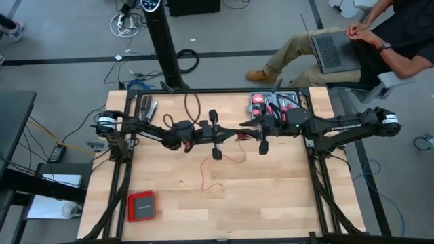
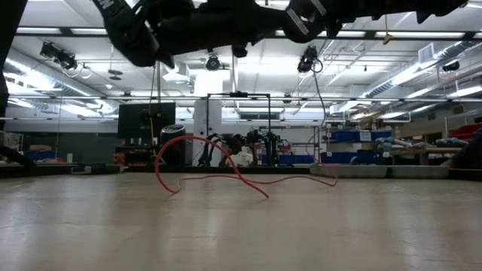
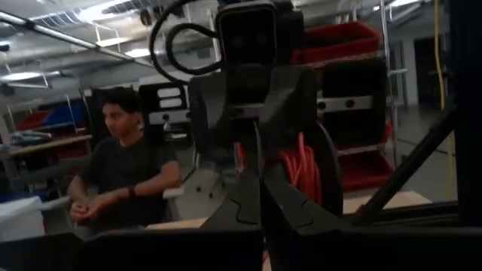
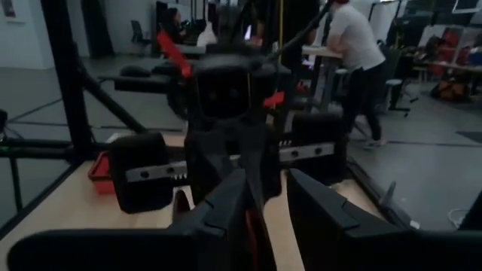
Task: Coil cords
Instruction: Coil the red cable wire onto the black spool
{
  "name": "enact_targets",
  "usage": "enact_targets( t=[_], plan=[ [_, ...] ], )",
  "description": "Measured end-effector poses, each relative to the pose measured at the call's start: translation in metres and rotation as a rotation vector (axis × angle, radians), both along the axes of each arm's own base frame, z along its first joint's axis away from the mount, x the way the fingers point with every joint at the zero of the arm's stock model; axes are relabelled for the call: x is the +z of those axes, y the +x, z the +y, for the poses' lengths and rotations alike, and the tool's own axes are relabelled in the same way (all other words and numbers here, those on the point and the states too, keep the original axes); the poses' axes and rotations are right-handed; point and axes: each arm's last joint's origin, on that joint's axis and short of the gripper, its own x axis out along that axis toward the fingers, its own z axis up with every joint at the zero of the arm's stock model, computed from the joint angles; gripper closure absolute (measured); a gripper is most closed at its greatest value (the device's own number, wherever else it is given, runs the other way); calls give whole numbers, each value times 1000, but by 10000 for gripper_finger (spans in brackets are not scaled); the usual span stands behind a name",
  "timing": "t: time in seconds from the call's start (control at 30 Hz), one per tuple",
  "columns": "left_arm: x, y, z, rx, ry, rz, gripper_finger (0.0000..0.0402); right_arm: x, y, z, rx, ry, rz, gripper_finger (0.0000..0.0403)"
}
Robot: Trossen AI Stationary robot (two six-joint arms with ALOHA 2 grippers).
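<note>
While both arms met above mid-table in the high view, the red cord (image 1: pixel 218 167) trailed loose on the wood below them; the right arm's lettering was large enough to read. Seen from the low view, it looked light and limp, best pinched near its raised loop. By the wrist views, the left gripper (image 3: pixel 260 197) stood pressed together, the right gripper (image 4: pixel 263 197) spread.

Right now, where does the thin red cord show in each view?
High view: red cord on the table's middle, below the two hands.
Low view: looped across the middle of the tabletop.
Left wrist view: not clearly in it.
Right wrist view: cannot tell.
Shared landmark: wooden table.
</note>
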Motion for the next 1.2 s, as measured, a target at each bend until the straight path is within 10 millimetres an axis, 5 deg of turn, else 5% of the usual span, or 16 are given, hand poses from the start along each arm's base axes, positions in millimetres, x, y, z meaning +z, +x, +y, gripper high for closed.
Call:
enact_targets(
  t=[0.23, 0.43, 0.77, 1.03, 1.2],
  plan=[
    [9, 10, 3, -5, 0, 80, 402, -6, -1, 0, 1, -1, 64, 319],
    [21, 3, 4, 12, -3, 120, 402, -6, -1, 1, 6, -62, 81, 392],
    [22, 2, 6, 48, -17, 130, 397, -7, -1, 0, -26, -90, 87, 400],
    [54, -14, 7, 100, -18, 93, 332, -8, -3, -2, -71, -93, 93, 401],
    [55, -23, 5, 58, -15, 200, 300, 2, -7, -2, -84, -103, 23, 402]
  ],
)
